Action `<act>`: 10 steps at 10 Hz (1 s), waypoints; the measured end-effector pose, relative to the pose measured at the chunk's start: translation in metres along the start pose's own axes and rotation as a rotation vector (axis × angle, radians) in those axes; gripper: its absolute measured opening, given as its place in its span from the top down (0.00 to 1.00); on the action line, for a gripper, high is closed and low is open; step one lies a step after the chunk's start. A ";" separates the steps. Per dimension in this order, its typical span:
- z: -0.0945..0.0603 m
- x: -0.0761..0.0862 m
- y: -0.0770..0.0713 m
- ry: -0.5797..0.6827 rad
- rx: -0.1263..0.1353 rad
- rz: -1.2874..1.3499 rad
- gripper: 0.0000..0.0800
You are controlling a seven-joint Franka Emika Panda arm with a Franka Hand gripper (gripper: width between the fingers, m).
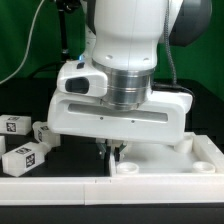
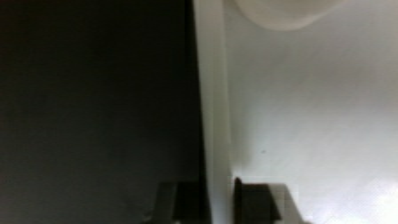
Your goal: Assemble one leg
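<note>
In the exterior view, your gripper points down onto the white tray piece, at its end toward the exterior view's left. The leg lies well apart from the tray, further that way. In the wrist view, the fingers are pinched closed on the tray's thin wall.

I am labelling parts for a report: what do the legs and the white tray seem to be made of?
Legs: probably matte white plastic, evenly coloured blocks; their tags look printed, maybe paper stickers. Tray: seemingly the same white plastic, smooth with a slight sheen, with moulded round sockets.
</note>
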State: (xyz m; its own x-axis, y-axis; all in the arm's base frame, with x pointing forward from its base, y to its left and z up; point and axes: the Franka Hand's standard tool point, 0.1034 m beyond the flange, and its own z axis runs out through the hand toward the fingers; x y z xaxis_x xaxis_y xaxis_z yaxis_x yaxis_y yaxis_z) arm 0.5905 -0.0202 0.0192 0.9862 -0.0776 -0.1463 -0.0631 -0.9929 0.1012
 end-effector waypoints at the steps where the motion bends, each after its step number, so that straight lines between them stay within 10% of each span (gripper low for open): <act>1: 0.000 0.000 0.000 0.000 0.002 -0.003 0.93; 2: 0.001 0.000 0.000 -0.001 0.001 -0.003 0.93; 3: 0.001 0.000 0.000 -0.001 0.001 -0.004 0.65; 4: 0.001 0.000 0.000 -0.002 0.001 -0.004 0.65; 6: -0.009 -0.005 0.004 -0.012 0.004 -0.059 0.25; 10: -0.038 -0.048 0.036 -0.033 0.026 -0.188 0.19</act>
State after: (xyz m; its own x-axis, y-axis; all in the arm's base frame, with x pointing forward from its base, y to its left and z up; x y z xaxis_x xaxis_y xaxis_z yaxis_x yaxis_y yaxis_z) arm 0.5465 -0.0493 0.0670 0.9755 0.1067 -0.1923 0.1170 -0.9922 0.0434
